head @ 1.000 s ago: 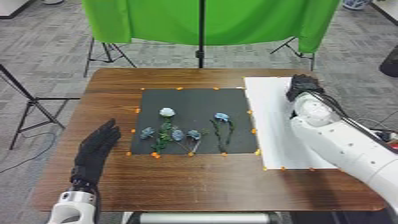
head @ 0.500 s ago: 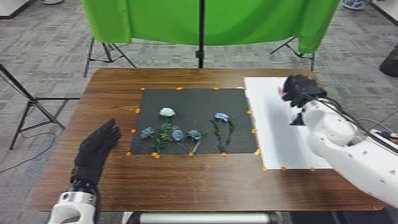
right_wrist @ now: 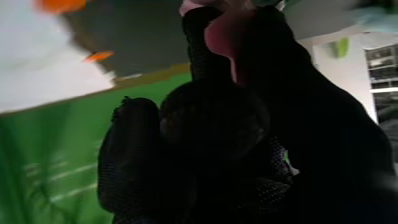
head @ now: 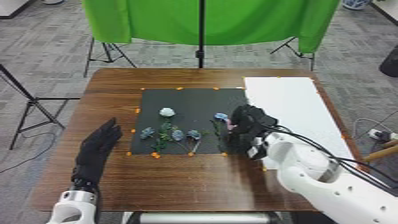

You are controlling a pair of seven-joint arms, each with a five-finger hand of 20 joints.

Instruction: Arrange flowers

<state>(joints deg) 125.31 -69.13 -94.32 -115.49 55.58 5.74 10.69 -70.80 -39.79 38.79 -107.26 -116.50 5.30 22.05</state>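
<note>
Nearest me, beyond the near edge of the brown table [head: 178, 185], the left hand [head: 96, 150] waits beside the dark mat, its fingers straight and close together. It holds nothing, presumably parked there to leave the flowers to the other arm.

The right hand [head: 253, 120] is over the mat's right side, its fingers bent and pinching a pink flower [right_wrist: 226, 35] between them near the tips. A grip that far out looks meant to let the bloom be put down among the others without the palm crushing them.

On the dark mat [head: 191, 100], just beside that hand, lies a blue flower [head: 221, 116] on a green stem. The risk, I'd say, is the glove brushing it. Farther left lie more blue blooms, low on the mat, with a white flower [head: 167, 112] above them — heads mostly away from the robot, perhaps to build one fan of stems.

The white sheet [head: 284, 100] lies right of the mat; the green cloth [head: 213, 25] hangs beyond the table — probably a plain backdrop.
</note>
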